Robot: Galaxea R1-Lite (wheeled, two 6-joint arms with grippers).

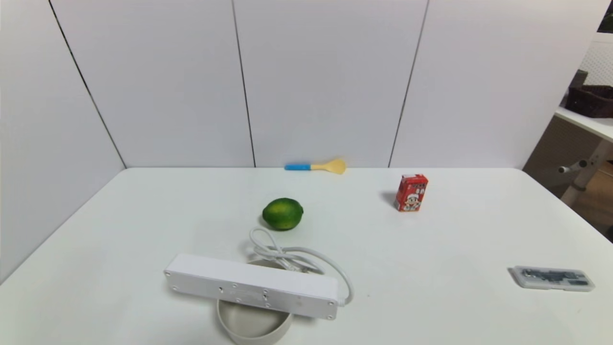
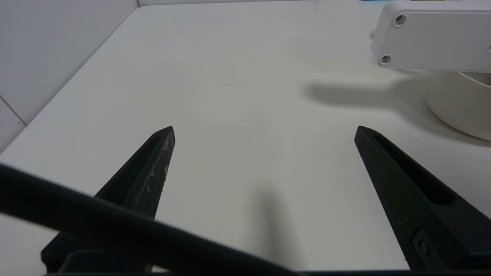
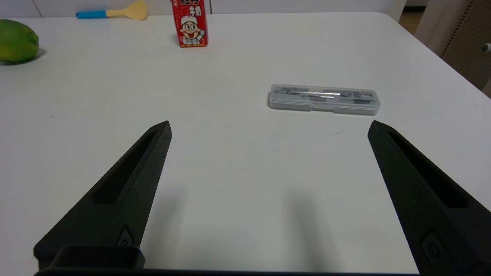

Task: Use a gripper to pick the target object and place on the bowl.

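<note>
The long white power strip [image 1: 251, 286] lies across the top of the beige-grey bowl [image 1: 254, 328] at the table's near edge, both ends overhanging the rim. Its coiled white cord [image 1: 287, 256] rests behind it. The strip's end [image 2: 429, 38] and the bowl's side [image 2: 460, 111] also show in the left wrist view. My left gripper [image 2: 264, 130] is open and empty over bare table, to the left of the bowl. My right gripper [image 3: 268, 128] is open and empty over bare table, short of the clear case. Neither gripper shows in the head view.
A green lime [image 1: 282, 213] sits behind the cord. A red drink carton [image 1: 411, 192] stands at the back right, a yellow spoon with a blue handle [image 1: 316, 166] lies by the back wall, and a clear flat case [image 1: 551, 278] lies at the right.
</note>
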